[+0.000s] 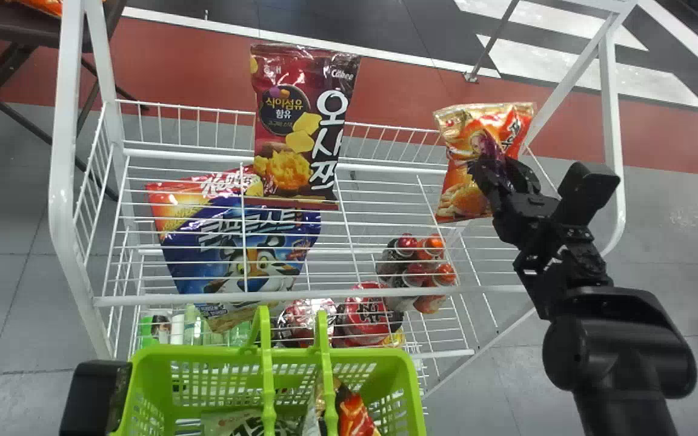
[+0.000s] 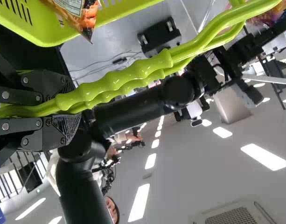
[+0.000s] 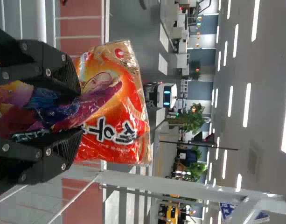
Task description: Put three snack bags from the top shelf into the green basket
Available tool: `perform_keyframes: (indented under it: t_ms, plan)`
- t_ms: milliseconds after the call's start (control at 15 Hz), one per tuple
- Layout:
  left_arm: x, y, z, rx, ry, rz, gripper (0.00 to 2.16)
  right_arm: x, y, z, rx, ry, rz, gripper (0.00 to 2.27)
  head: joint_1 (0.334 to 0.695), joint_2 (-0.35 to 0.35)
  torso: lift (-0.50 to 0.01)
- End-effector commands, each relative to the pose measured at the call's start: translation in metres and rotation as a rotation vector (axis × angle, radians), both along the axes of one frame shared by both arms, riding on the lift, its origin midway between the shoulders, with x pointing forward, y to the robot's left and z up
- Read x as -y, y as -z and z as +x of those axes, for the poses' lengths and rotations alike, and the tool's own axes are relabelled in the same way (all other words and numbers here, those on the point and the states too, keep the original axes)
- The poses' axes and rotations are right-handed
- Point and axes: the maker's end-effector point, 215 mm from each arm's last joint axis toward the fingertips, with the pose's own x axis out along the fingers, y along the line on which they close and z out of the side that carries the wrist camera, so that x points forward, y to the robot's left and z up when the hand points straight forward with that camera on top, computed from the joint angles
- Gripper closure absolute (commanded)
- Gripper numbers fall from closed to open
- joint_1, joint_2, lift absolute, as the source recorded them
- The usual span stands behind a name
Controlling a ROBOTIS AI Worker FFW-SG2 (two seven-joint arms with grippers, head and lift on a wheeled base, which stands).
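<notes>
Beside the rack's left post, the rack (image 1: 65, 121) itself begins, a white wire frame whose top shelf carries the snacks. Close in front of it sits the basket (image 1: 203, 353), its paired handles (image 1: 268, 387) pinched by the left claw (image 2: 67, 108), likely so the basket keeps near and steady while the other arm loads. Below the rack's top wires lies a blue bag (image 1: 252, 245), seen through them. On the top shelf a maroon bag (image 1: 294, 97) stands against the rack's back rail, which probably props it upright. At the rack's right end, the right claw (image 3: 79, 111) has the orange bag (image 1: 461, 175) squeezed between its two fingers; gripped well in on the body, it leaves a broad part free, which should help it clear the rails. Whether its lower edge touches the wires, I cannot tell. It looks glossy and plump, orange and red with a pale crimped edge, and a purple fold puckers where the fingers press. Two smaller-looking bags, one dark (image 1: 243, 424) and one reddish (image 1: 355, 415), lie inside the basket before the rack, so this would seem to be the third.
</notes>
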Motion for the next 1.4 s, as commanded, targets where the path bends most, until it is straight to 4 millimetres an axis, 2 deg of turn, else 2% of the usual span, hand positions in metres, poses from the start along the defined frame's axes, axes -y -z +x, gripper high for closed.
perform_keyframes:
  t_ms: [0,133,267,400,533,667,1000,1133,1333]
  plan:
    - [0.0,0.0,0.0,0.002,-0.001,-0.001,1.63,-0.014,-0.026,-0.02,0.016,-0.03,-0.004,2.24,0.695,-0.35,-0.045]
    - [0.0,0.0,0.0,0.0,-0.002,-0.001,1.63,-0.023,-0.037,-0.04,-0.03,-0.07,0.045,2.24,0.695,-0.35,-0.045]
    - [0.0,0.0,0.0,0.001,-0.003,-0.003,1.63,-0.042,-0.029,-0.072,-0.168,-0.14,0.141,2.24,0.695,-0.35,-0.045]
    - [0.0,0.0,-0.001,0.003,-0.004,-0.003,1.63,-0.071,-0.013,-0.114,-0.327,-0.215,0.217,2.24,0.695,-0.35,-0.045]
    - [0.0,0.0,-0.001,0.002,-0.005,-0.004,1.63,-0.105,0.018,-0.172,-0.561,-0.292,0.327,2.24,0.695,-0.35,-0.045]
    - [0.001,0.0,-0.001,0.002,-0.003,-0.005,1.63,-0.137,0.037,-0.222,-0.734,-0.359,0.414,2.24,0.695,-0.35,-0.045]
    - [0.001,0.0,-0.001,0.004,-0.006,-0.006,1.63,-0.189,0.009,-0.248,-0.718,-0.53,0.458,2.24,0.695,-0.35,-0.045]
    - [0.001,0.0,-0.001,0.002,-0.006,-0.005,1.63,-0.207,0.006,-0.262,-0.73,-0.579,0.469,2.24,0.695,-0.35,-0.045]
    - [0.001,-0.001,0.001,0.006,-0.011,-0.011,1.63,-0.224,0.015,-0.282,-0.778,-0.613,0.483,2.24,0.695,-0.35,-0.045]
